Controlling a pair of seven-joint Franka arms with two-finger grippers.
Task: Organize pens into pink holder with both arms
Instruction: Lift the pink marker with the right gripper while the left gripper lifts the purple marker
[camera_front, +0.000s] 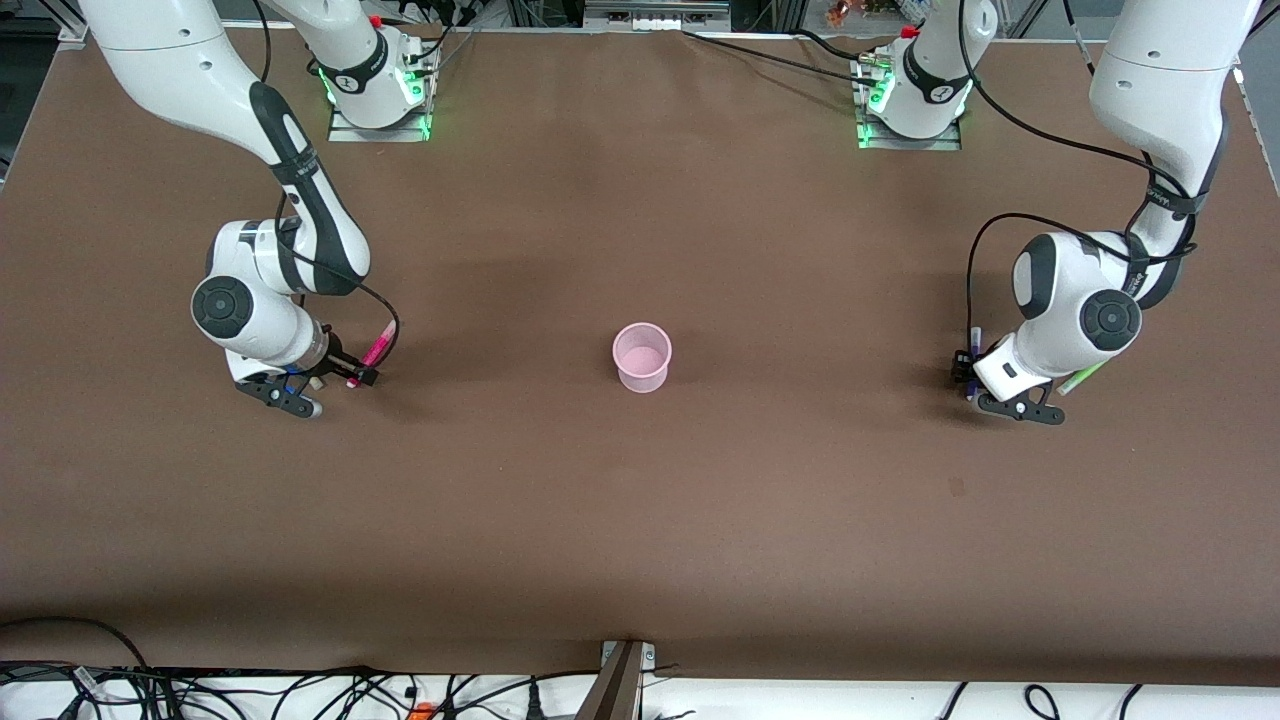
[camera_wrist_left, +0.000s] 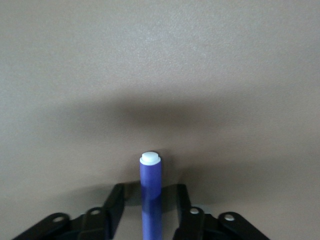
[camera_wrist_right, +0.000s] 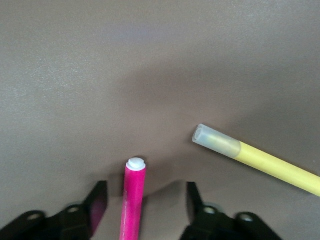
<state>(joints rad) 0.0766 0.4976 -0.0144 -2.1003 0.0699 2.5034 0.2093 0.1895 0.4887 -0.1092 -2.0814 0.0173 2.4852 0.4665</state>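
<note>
The coming move is judged to turn on how each pen lies between the jaws of the gripper over it. In the right wrist view the magenta pen is seen lying along the gap of the right gripper, its long axis running out between the fingers, which stand apart on either side of it with table showing in between, so no grip is made yet. The yellow pen lies just beside it at an angle, apart from the jaws (a closing finger could brush it). In the left wrist view the dark purple pen is framed the same way by the left gripper, the fingers set narrowly about it; whether they touch it cannot be told. The light green pen lies near the left gripper, toward the left arm's end of the table. The pink holder stands upright at mid-table, well apart from both grippers, with bare brown table all around it and open room for either approach.
</note>
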